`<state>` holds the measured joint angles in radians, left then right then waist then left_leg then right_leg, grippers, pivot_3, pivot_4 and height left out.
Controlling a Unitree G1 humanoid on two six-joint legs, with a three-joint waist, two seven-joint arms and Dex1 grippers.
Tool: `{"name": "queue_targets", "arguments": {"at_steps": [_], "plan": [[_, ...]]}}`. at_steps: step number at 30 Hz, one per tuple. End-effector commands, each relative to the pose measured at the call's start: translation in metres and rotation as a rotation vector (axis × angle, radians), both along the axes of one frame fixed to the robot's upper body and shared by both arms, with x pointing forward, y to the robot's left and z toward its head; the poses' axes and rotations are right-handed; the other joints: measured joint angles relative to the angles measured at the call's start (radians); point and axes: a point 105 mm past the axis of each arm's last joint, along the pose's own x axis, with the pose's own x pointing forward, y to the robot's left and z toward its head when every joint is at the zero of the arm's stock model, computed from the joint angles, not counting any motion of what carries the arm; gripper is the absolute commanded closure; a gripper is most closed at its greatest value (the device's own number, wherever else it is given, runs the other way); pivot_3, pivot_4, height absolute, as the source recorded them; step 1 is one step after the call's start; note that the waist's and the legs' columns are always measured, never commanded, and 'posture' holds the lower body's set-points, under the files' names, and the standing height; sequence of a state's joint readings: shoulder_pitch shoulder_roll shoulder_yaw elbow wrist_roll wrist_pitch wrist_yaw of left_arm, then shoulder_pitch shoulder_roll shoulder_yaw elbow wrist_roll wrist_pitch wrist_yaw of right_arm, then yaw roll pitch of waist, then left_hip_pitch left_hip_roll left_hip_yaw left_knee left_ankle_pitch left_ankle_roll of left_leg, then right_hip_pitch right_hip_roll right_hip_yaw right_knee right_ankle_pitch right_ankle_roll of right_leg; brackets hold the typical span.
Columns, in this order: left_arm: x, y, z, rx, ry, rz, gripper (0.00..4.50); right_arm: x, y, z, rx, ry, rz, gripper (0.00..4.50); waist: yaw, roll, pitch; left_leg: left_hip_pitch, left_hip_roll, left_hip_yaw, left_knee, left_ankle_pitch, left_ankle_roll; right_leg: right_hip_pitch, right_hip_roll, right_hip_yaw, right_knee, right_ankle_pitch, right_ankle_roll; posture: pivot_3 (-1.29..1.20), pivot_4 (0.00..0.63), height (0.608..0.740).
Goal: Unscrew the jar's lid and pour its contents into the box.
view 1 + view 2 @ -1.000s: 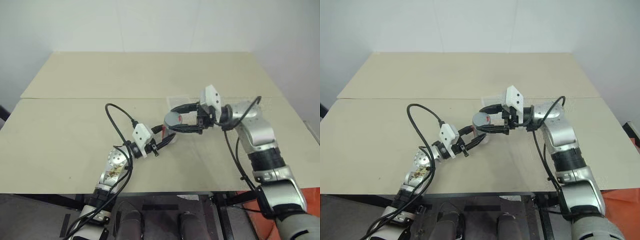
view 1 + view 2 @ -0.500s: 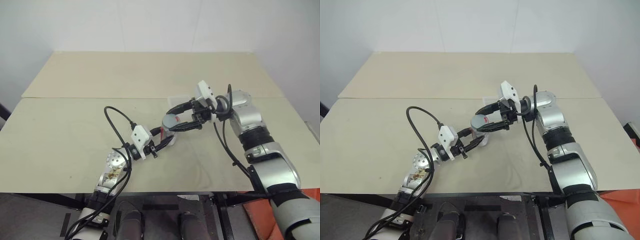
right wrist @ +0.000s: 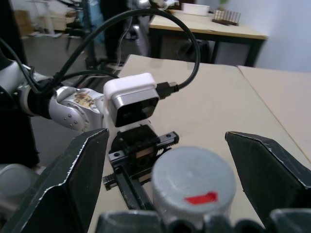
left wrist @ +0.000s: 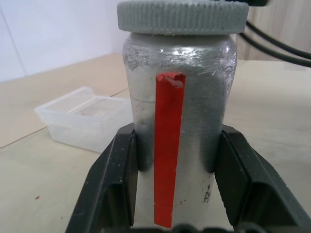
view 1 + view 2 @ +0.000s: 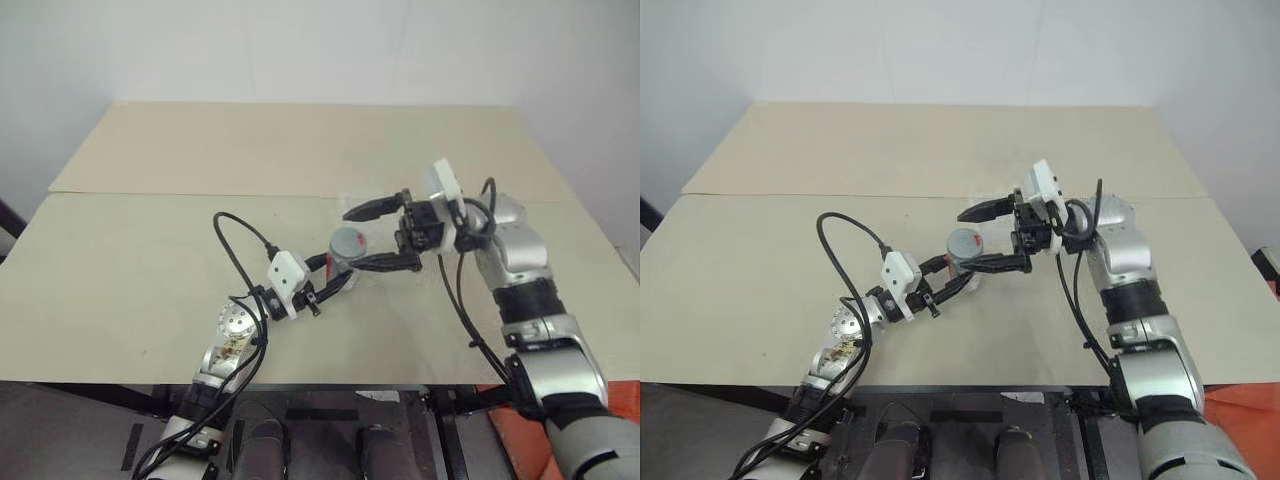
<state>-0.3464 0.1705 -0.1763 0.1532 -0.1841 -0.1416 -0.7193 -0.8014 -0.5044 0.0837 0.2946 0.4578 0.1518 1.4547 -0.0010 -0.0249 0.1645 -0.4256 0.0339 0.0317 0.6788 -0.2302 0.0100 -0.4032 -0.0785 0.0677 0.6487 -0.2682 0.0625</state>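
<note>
Unscrewing is under way: the left end effector [image 4: 172, 191] clamps the jar [image 4: 177, 126] upright mid-surface, lid [image 3: 194, 182] on. The right end effector [image 5: 385, 235], at the jar's 3 o'clock, gapes wide; next, re-grip and twist. The box [image 4: 85, 119] waits behind the jar.

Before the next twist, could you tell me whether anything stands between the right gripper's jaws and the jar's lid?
Nothing visible does. The right gripper stands open with a jaw on either side of the lid, apart from it; the left gripper holds the jar upright.

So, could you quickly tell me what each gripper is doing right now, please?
Left gripper: shut on the jar.
Right gripper: open, fingers either side of the lid, not gripping it.
</note>
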Motion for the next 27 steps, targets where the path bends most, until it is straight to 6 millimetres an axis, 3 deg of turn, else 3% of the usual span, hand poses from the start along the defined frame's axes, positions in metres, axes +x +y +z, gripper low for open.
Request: {"name": "queue_targets", "arguments": {"at_steps": [1, 6, 11, 18, 27], "plan": [[-0.002, -0.004, 0.013, -0.016, -0.051, -0.016, 2.61, -0.011, -0.004, 0.027, 0.099, -0.096, -0.104, 0.03, 0.001, 0.000, 0.000, 0.000, 0.000, 0.000, 0.000, 0.000, 0.000, 0.000, 0.000, 0.000, 0.000, 0.000, 0.000, 0.00, 0.150, 0.740], [0.000, -0.005, 0.012, -0.015, -0.051, -0.006, 2.61, -0.012, 0.004, 0.032, 0.228, -0.116, -0.419, 0.03, -0.002, 0.000, 0.000, 0.000, 0.000, -0.001, 0.000, 0.000, 0.000, 0.000, 0.000, 0.000, 0.000, 0.000, 0.000, 0.00, 0.150, 0.740], [0.001, -0.007, 0.010, 0.005, -0.056, 0.003, 2.61, -0.019, 0.017, 0.027, 0.251, -0.103, -0.564, 0.03, -0.001, 0.000, 0.000, -0.001, -0.001, -0.001, 0.000, 0.000, 0.000, 0.000, 0.000, 0.000, 0.000, 0.000, 0.000, 0.00, 0.150, 0.740], [0.005, 0.002, 0.013, 0.000, -0.061, 0.037, 2.61, -0.018, 0.035, 0.018, 0.251, -0.056, -0.647, 0.03, -0.005, 0.000, 0.000, 0.000, -0.001, -0.001, 0.000, 0.000, 0.000, 0.000, 0.000, 0.000, -0.001, 0.000, 0.000, 0.00, 0.150, 0.740], [0.007, 0.005, 0.012, -0.014, -0.053, 0.055, 2.61, -0.012, 0.039, 0.011, 0.224, -0.069, -0.743, 0.03, -0.010, 0.000, 0.000, 0.000, -0.001, -0.001, 0.000, 0.000, 0.000, 0.000, 0.001, 0.000, -0.001, 0.000, 0.000, 0.00, 0.150, 0.740]]}}
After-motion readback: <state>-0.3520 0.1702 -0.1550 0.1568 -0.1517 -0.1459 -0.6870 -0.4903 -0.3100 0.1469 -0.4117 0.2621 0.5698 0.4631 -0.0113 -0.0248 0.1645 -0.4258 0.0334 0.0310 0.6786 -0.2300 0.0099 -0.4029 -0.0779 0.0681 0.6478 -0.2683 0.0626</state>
